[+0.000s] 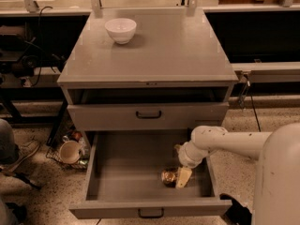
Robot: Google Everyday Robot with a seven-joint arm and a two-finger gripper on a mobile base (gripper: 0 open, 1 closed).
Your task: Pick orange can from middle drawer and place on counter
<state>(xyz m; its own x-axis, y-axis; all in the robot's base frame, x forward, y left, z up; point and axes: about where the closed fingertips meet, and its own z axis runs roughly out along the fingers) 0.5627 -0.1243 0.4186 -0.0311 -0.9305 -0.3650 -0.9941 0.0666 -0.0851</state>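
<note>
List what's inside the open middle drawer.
The orange can sits at the right front of the drawer, with the tool right beside it. The arm hides the floor at the right rear; the rest shows plain grey.

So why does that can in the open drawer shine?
Camera view: light glints off the orange can, lying beside the gripper in the middle drawer; the counter shows a soft sheen, and the white bowl casts a small shadow.
</note>
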